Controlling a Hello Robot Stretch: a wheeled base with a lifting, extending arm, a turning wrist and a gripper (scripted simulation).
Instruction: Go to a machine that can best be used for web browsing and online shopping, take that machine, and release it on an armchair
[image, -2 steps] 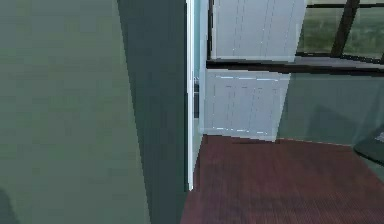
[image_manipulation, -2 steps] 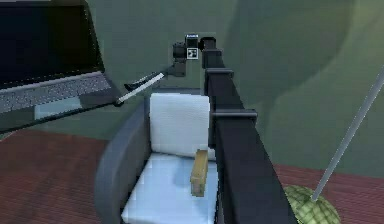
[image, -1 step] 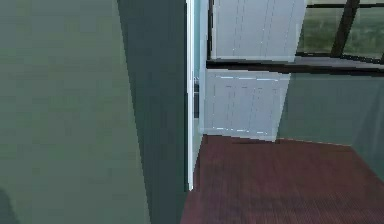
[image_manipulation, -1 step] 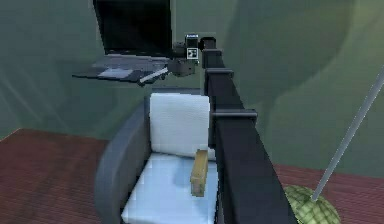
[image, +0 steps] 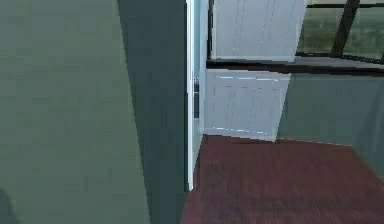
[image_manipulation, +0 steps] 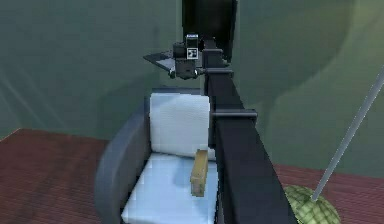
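Observation:
In the arm side view the dark arm bar (image_manipulation: 235, 140) rises to the gripper (image_manipulation: 183, 68), right of the two white marker squares. A thin dark flat slab (image_manipulation: 160, 57), like a laptop's base, hangs at the gripper's far end, clear of every surface with only wall behind it, so the gripper holds it. A dark upright panel (image_manipulation: 210, 20) stands just above the arm's end. Below is a grey armchair (image_manipulation: 120, 165) with white seat and back cushions (image_manipulation: 178, 125). A small tan block (image_manipulation: 203, 172) lies on its seat.
A green round thing (image_manipulation: 315, 205) and a thin slanted pole (image_manipulation: 345, 150) stand right of the armchair. Ahead, a grey-green wall (image: 70, 110) is close on the forward view's left, with a white door edge (image: 193, 100), white panelled cabinets (image: 245, 100), a window (image: 345, 25) and red-brown floor (image: 280, 180).

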